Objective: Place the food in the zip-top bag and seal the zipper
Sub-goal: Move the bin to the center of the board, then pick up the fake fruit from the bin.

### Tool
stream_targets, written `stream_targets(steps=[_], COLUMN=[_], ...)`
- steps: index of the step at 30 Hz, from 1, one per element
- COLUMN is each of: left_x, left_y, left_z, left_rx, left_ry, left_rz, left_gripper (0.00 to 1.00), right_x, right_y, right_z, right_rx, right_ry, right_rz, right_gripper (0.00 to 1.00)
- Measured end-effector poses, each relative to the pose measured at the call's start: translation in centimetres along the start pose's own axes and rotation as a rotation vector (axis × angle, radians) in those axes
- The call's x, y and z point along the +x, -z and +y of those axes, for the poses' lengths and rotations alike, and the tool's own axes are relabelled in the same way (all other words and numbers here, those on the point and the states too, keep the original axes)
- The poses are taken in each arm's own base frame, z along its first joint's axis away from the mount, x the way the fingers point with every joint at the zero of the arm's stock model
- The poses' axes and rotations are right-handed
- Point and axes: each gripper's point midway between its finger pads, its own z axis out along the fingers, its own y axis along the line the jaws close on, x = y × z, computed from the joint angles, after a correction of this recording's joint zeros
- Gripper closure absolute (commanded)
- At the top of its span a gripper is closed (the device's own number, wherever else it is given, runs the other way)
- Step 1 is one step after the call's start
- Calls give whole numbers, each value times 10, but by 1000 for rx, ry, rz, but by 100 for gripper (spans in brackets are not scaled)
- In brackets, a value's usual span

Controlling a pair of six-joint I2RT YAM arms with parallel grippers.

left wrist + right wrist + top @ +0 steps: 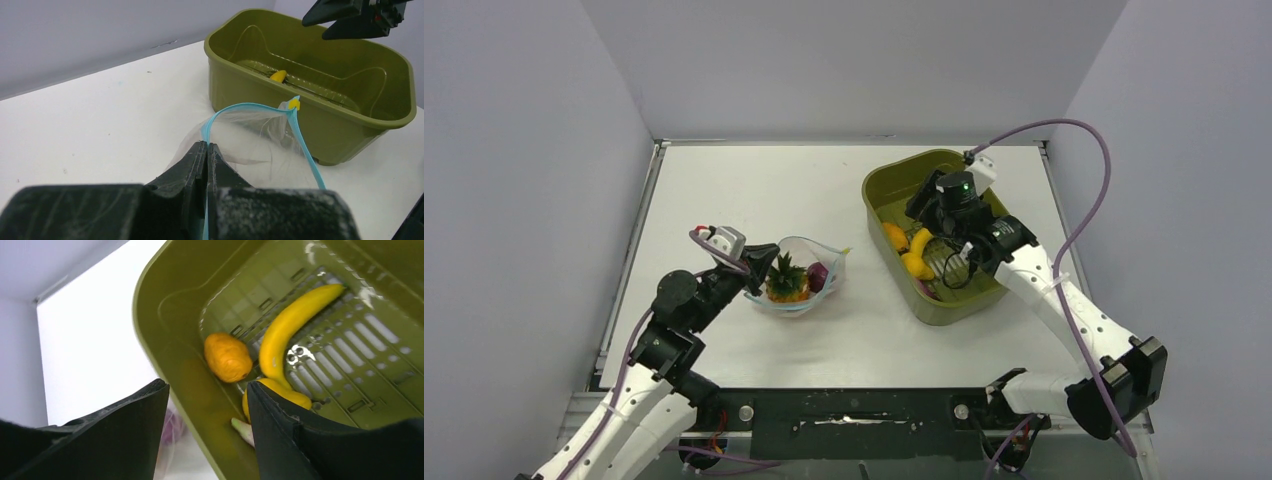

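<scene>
While your left pincer (pixel 206 150) was clenched on the near rim of the small clear, crinkly plastic zip-top bag (pixel 260 145), the bag's thin teal-blue zipper strip (pixel 240 106) gaped in a loop just beyond its tips. Inside the bag, right beside that pincer, sat an orange toy fruit with a green leafy top (pixel 786 282) and a purple-pink round piece (pixel 818 274). Your right pincer (pixel 207 395) hung released, grasping nothing, over the wall of the olive-green plastic basin (pixel 165 315). A yellow toy banana (pixel 295 320) and a yellow-orange oval piece (pixel 227 357) lay on the basin floor just ahead of its tips. Bag and basin stood on the white table (pixel 724 190).
</scene>
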Motion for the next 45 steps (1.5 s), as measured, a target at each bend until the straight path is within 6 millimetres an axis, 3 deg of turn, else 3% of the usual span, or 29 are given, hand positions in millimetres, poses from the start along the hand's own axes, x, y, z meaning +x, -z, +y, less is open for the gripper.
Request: stream_targets(steps=[4,8,12,17,30,45], left_x=[-2,-5,-7,-3,5,2], left_y=[3,4,6,5,12,19], left_z=[0,0,-2,-4,-21,-23], left_rx=[2,4,8,16,94,99], left_ry=[-24,-27,-16,12,63,74], left_rz=[-12,-22,-29,-10,57,50], left_gripper=[100,100,100,100,100,100], right_x=[-17,-23,-15,-1,19,36], right_y=[-9,-36,-64,-85,-127,-149], right_z=[-27,-65,-97,-120,-131,-135], right_rx=[146,324,460,559,650,711], right_ry=[-114,-221,-277,-341,-513,-555], right_rz=[-36,-22,19,63,97,144], right_gripper=[40,40,40,38,38,44])
